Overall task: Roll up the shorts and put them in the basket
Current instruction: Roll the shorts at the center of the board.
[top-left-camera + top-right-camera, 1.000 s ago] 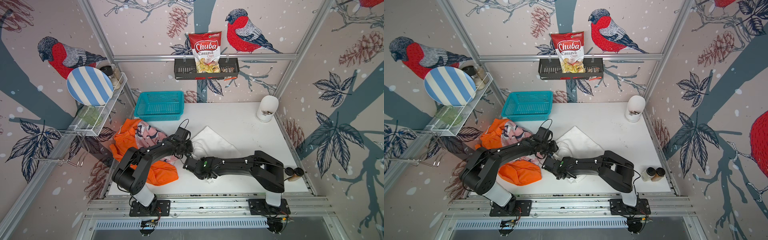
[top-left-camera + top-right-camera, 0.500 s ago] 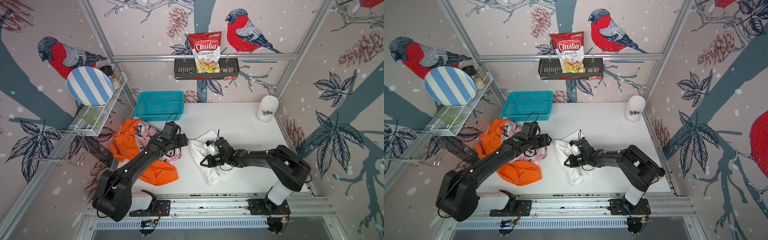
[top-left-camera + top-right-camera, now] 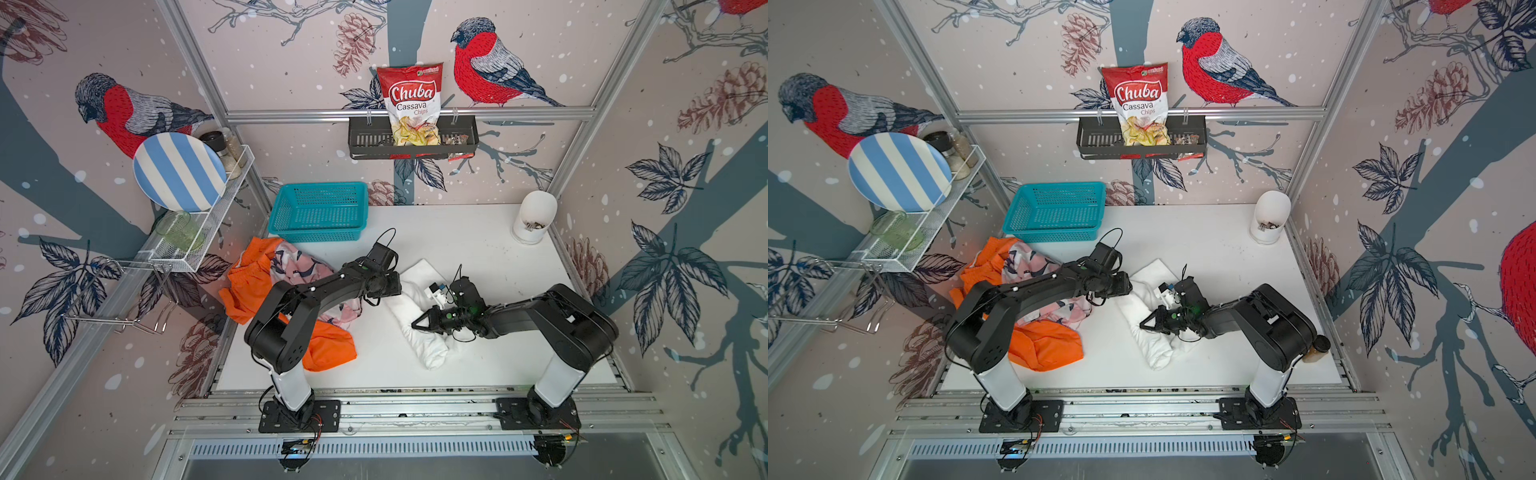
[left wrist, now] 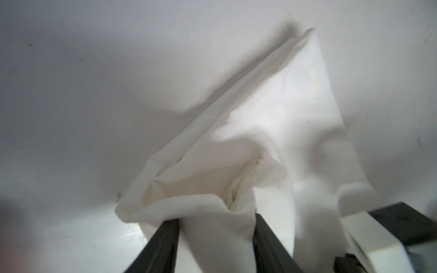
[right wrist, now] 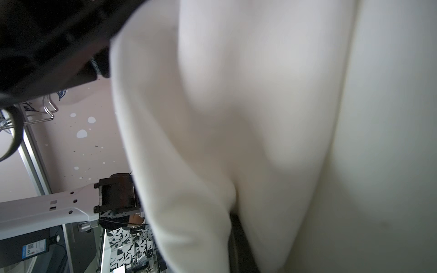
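White shorts (image 3: pixel 428 353) part-rolled and loose, a bunched fold pinched between left gripper (image 4: pixel 216 219) fingers, the roll under right gripper (image 3: pixel 415 326) tips, cannot tell if spread; orange shorts (image 3: pixel 328 345) and pink shark-print shorts (image 3: pixel 297 266) heaped unrolled, to the left of the left fingers.

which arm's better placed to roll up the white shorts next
Left, probably: the left gripper already has the white shorts bunched between its jaws at the flatter end, while the right gripper only sits over the bunched middle.
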`<state>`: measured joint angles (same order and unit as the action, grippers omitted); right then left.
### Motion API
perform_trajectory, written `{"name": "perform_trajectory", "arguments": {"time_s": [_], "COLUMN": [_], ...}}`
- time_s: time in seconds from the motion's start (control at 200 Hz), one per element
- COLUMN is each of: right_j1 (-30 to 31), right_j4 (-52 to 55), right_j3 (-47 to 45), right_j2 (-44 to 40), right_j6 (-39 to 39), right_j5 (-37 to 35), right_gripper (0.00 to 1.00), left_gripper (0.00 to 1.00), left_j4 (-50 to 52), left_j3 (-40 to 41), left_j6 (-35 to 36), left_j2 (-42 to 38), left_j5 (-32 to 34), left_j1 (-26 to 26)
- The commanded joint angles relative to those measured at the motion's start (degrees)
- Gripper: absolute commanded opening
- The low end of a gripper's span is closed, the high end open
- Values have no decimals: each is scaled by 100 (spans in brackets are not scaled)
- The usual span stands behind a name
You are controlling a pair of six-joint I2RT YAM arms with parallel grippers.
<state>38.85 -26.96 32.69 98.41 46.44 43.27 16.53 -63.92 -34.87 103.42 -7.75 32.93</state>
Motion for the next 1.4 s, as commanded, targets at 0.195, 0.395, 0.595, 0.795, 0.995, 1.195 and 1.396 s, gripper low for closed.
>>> {"name": "perform_trajectory", "arguments": {"time_s": [0.195, 0.395, 0.595, 0.795, 0.995, 1.195, 1.396], "right_j1": [872, 2446, 3665, 3893, 3763, 3678, 3326], "right_j4": [4158, 6432, 8000, 8367, 7928, 7170, 5622], "right_j3": [1307, 2994, 4481, 4763, 4016, 3564, 3182], "right_j2": [-1347, -1025, 460, 1472, 1682, 1299, 300], "right_j6": [-1400, -1465, -996, -886, -829, -1231, -1881], "right_j5": [-3563, -6666, -8151, -8440, -8159, -7513, -5184], "right_gripper": [62, 74, 88, 97, 92, 38, 12], "left_gripper": [31, 31, 31, 31, 31, 36, 56], "left_j4": [-1, -68, -70, -89, -124, -89, 216], "left_j3": [-285, -194, -169, -59, 145, 374, 564], "left_j6": [463, 501, 499, 517, 551, 595, 585], "left_j2": [835, 898, 857, 804, 657, 282, -586], "left_j5": [-81, -205, -200, -216, -218, -103, 301], "left_j1": [-66, -68, -75, -95, -193, -416, -692]}}
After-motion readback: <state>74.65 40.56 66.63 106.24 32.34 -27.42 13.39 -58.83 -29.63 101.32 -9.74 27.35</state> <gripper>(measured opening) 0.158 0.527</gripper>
